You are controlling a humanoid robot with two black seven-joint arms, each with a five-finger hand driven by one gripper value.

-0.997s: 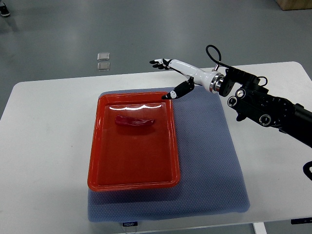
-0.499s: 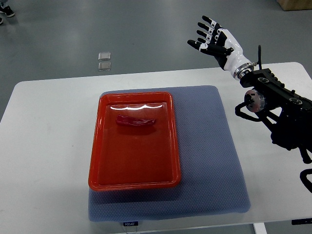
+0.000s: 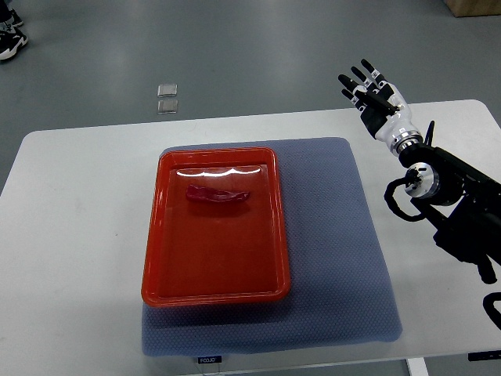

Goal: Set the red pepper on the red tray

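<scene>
A grey concrete-looking floor [image 3: 235,47] fills the far part of the view, with two small clear square objects [image 3: 166,98] lying on it beyond the white rounded counter [image 3: 70,235]; what they are cannot be told at this size. At the top left corner a dark shoe with a white sole [image 3: 9,41] shows at the edge of the picture. A blue-grey textured rectangular mat [image 3: 337,251] covers the middle of the counter. On the mat's left half sits the shallow red plastic tray [image 3: 215,296], its long side running away from the camera. The dark red pepper [image 3: 217,194] lies flat inside the tray, in its far half, stretched crosswise and slightly nearer the tray's left wall than its right. It touches nothing but the tray floor.

The right hand [image 3: 376,98], white with black fingertips [image 3: 365,66], is raised at the far right edge of the counter, well apart from the tray and the pepper. Its fingers are spread and extended, pointing away from the camera, and hold nothing. The black jointed right arm [image 3: 454,204] runs from it to the picture's right edge, above the bare counter beside the mat.
</scene>
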